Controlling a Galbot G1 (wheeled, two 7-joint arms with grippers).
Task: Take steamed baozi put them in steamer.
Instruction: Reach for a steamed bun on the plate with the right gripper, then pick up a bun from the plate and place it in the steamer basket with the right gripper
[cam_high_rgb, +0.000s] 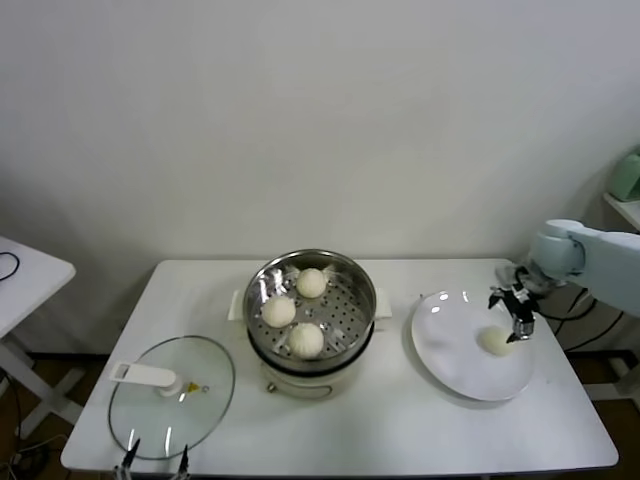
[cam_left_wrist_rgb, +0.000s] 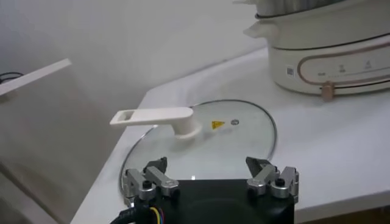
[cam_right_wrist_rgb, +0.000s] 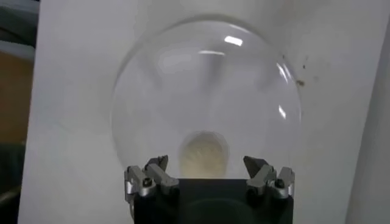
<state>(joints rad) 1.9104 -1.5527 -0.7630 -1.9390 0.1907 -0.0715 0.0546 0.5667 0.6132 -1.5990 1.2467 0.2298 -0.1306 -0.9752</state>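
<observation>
The white table (cam_high_rgb: 400, 420) is carrying everything in front of me. Toward its middle, the cream-white electric pot (cam_high_rgb: 300, 385) is standing with the steamer (cam_high_rgb: 362, 290) sitting on top of it, the shiny perforated basket open to my head camera. Three steamed baozi (cam_high_rgb: 306, 340) are lying inside that basket: one at the near side, one toward my left, one at the far side, all close together.

Near my left front corner of the table, the round glass lid (cam_high_rgb: 205, 400) is lying flat with its white handle (cam_high_rgb: 142, 375) pointing to my left. To my right of the pot, the flat white plate (cam_high_rgb: 450, 360) is resting on the table, well apart from the steamer.

My right tool (cam_high_rgb: 514, 312) is hanging over the far right part of the plate with its fingers (cam_right_wrist_rgb: 149, 179) standing wide apart and gripping nothing. The fourth bun (cam_high_rgb: 496, 340) is lying on the plate directly beneath it; in the right wrist view this bun (cam_right_wrist_rgb: 203, 155) is showing between the two open fingertips, and I cannot tell whether they are touching it.

My left tool (cam_left_wrist_rgb: 210, 179) is waiting low at the near edge of the table, just in front of the lid, its fingers also spread apart and empty.
</observation>
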